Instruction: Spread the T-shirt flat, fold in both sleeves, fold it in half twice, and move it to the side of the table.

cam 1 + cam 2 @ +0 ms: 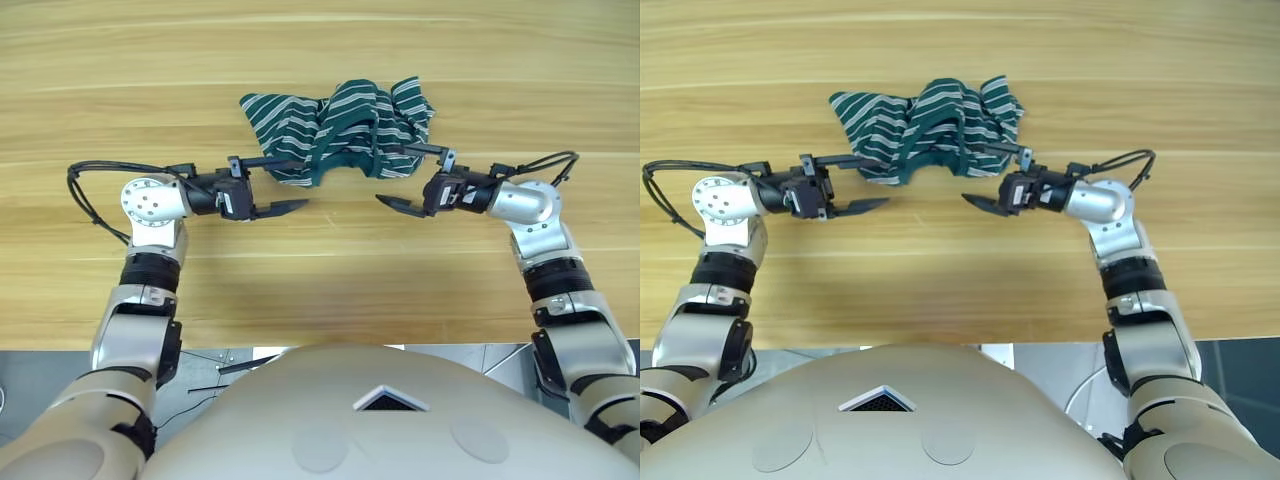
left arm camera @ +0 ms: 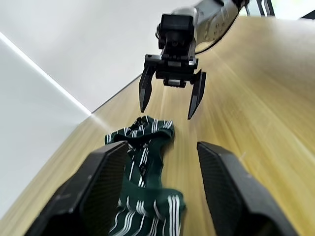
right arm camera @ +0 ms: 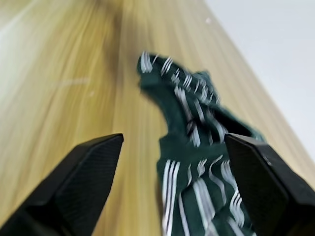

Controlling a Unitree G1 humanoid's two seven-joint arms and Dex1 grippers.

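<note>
The striped T-shirt lay crumpled on the table, the left gripper and right gripper flanking its near edge with fingers partly open, evidently placed to grasp and flatten it.

green white-striped T-shirt, light wood-grain table

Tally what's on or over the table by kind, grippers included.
T-shirt, green with white stripes, crumpled: 1
Grippers: 2, the left gripper and the right gripper, both open
Total: 3
</note>
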